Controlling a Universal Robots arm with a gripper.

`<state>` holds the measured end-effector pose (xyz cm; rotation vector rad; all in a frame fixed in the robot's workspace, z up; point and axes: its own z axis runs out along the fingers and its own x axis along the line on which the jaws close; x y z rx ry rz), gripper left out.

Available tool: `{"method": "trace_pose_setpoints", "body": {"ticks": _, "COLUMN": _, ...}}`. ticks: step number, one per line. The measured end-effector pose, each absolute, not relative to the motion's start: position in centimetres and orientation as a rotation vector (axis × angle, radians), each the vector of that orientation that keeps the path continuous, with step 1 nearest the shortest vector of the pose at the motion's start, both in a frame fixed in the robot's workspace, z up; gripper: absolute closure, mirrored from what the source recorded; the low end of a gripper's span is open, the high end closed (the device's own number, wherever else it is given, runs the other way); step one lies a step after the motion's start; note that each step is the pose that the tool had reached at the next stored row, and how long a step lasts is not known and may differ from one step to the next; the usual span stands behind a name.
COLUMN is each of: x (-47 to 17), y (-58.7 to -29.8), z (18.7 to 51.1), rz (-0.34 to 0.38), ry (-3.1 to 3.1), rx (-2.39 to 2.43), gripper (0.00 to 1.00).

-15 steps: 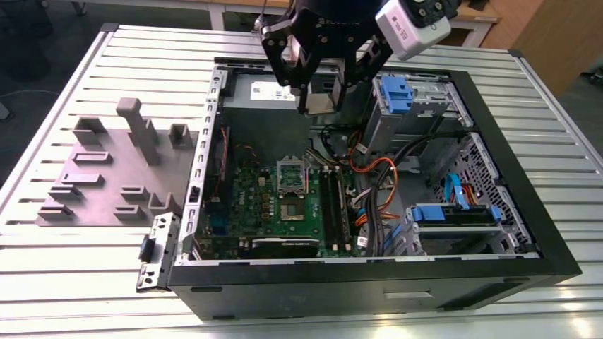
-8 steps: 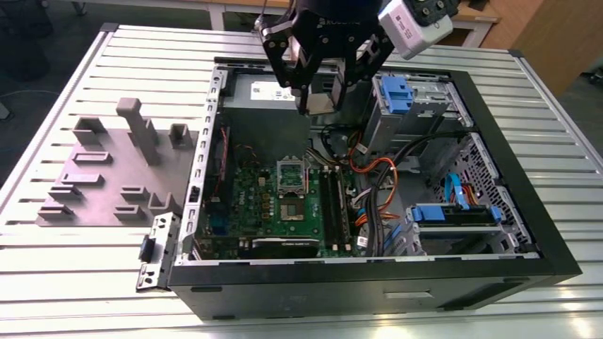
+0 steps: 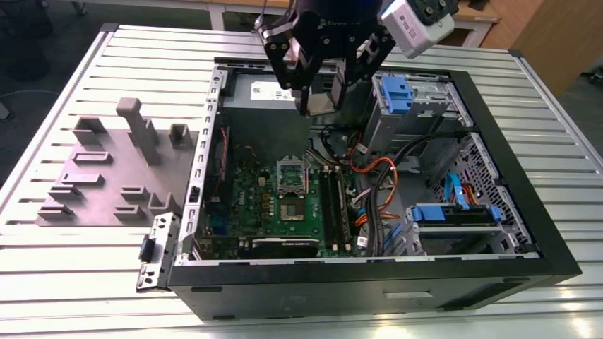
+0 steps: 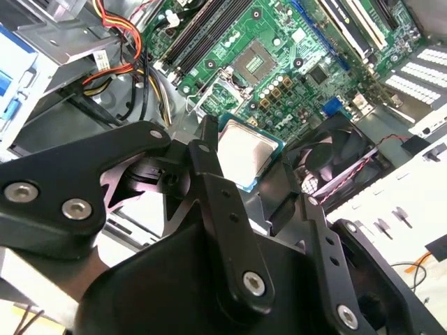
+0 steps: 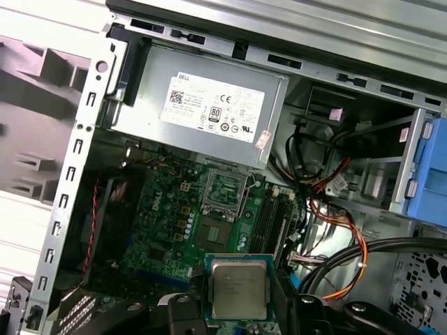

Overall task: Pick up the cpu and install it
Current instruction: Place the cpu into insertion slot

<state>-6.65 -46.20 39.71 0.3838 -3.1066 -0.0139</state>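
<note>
The cpu (image 5: pixel 236 283), a small square chip with a silver-grey metal top, is held flat between the black fingers (image 4: pixel 207 150) of my gripper (image 5: pixel 237 306). In the exterior view the gripper (image 3: pixel 318 106) hangs shut on it over the back of the open computer case (image 3: pixel 527 212), above the power supply. The cpu (image 4: pixel 244 155) is off the green motherboard (image 3: pixel 254 198). On the board, the cpu socket (image 3: pixel 293 207) lies bare beside its raised metal frame (image 3: pixel 291 173). Both wrist views show this socket (image 5: pixel 218 234) (image 4: pixel 255 59) some way below the chip.
Grey plastic fixture blocks (image 3: pixel 113 169) stand on the slatted table (image 3: pixel 85 268) at the exterior view's left. Inside the case are a power supply (image 5: pixel 209 105), blue drive caddies (image 3: pixel 396 92), orange and black cables (image 3: pixel 372 169), memory slots (image 3: pixel 330 201) and a black fan (image 4: pixel 335 160).
</note>
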Motion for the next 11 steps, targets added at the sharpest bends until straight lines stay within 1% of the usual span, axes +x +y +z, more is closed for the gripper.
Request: {"method": "trace_pose_setpoints", "body": {"ticks": 11, "x": -6.65, "y": -46.27, "z": 39.69, "rz": -0.013, "ry": -3.088, "rx": 0.507, "gripper": 0.53}}
